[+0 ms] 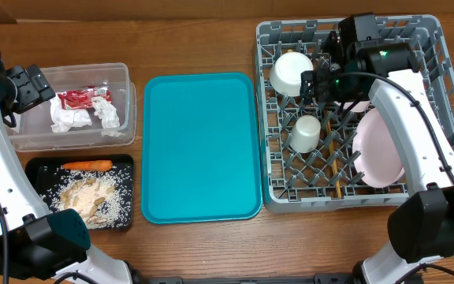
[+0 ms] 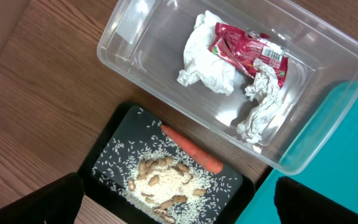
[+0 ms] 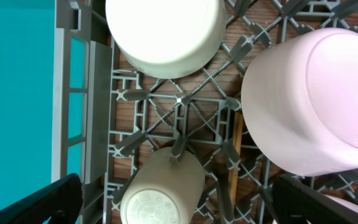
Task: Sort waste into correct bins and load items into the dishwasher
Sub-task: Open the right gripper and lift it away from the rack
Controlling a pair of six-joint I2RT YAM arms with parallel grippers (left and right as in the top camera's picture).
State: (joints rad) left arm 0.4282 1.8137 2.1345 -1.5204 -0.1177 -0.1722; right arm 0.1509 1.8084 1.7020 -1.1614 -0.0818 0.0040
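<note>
Fingers (image 3: 42,202) of the right gripper (image 3: 176,186) were spread wide and empty above the rack (image 3: 73,93), with an upturned cup (image 3: 160,196) just below and between them, gripped by neither. A bowl (image 3: 163,31) was set ahead of the tips and a pink plate (image 3: 316,106) beyond one finger. A chopstick (image 3: 234,155) lay low in the grid, its length running forward from the fingers. The right arm was reached across the rack, wrist bent downward. The left gripper (image 2: 179,186), also parted and empty, was held over the tub (image 2: 114,37) and black tray (image 2: 107,140). With the teal tray (image 1: 199,146) bare, only a withdrawal was judged due.
</note>
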